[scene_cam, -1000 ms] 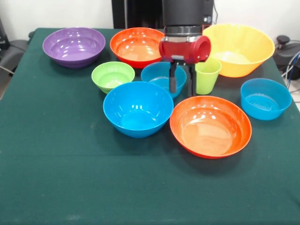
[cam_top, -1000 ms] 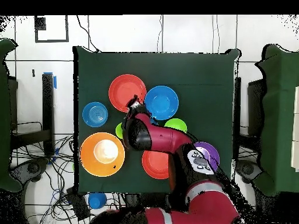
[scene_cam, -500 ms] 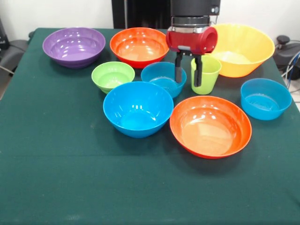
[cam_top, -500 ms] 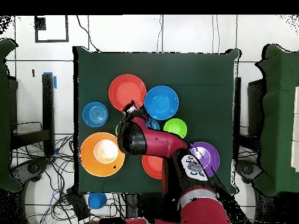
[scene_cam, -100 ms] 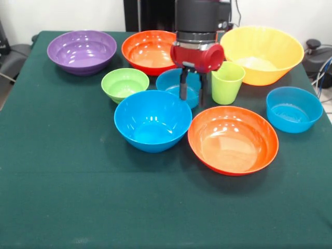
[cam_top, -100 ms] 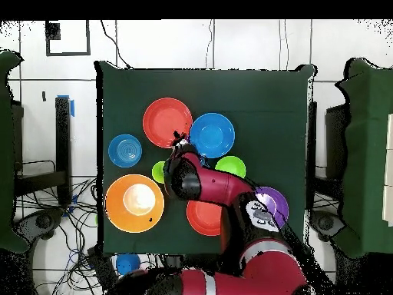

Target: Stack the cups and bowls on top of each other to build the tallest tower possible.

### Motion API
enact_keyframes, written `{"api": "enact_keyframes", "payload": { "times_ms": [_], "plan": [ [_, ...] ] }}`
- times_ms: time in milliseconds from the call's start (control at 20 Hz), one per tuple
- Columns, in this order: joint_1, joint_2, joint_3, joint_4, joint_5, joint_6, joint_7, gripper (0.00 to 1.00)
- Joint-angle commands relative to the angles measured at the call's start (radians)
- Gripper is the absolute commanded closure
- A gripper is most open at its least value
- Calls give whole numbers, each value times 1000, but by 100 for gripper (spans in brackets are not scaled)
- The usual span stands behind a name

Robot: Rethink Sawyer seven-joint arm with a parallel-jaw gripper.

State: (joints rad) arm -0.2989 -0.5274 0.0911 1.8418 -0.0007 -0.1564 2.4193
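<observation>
My gripper (scene_cam, -100 ms: pixel 191 93) hangs open over where a large blue bowl and a red-orange bowl meet, with nothing held between its fingers. The lime-green cup (scene_cam, -100 ms: pixel 227 83) stands upright just to its right, apart from the fingers. Around them sit a small lime-green bowl (scene_cam, -100 ms: pixel 124 84), a small blue bowl, another blue bowl (scene_cam, -100 ms: pixel 293 108), a second red-orange bowl (scene_cam, -100 ms: pixel 150 51), a purple bowl (scene_cam, -100 ms: pixel 82 51) and a big yellow-orange bowl (scene_cam, -100 ms: pixel 264 52). Every one stands singly; no tower is in view. In the overhead view the gripper (cam_top, -100 ms: pixel 181 143) lies between the red-orange bowl (cam_top, -100 ms: pixel 167 121) and the large blue bowl.
The green table (scene_cam, -100 ms: pixel 62 197) has bare cloth along its near side. In the overhead view another blue bowl (cam_top, -100 ms: pixel 127 263) lies off the table among cables, and chairs stand on both sides.
The gripper swung right towards the cup and rose, then came back left and lower over where the large blue bowl and the near red-orange bowl meet. It stayed open. No bowl or cup moved.
</observation>
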Motion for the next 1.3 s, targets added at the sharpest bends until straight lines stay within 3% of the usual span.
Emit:
{"api": "enact_keyframes", "payload": {
  "times_ms": [50,650,1000,1300],
  "plan": [
    [1,92,9,-98,73,-23,137,0],
    [-49,145,67,-136,84,-162,180,0],
    [-98,146,117,-162,63,-153,153,0],
    [-98,154,104,-207,69,-128,108,0]
  ]
}}
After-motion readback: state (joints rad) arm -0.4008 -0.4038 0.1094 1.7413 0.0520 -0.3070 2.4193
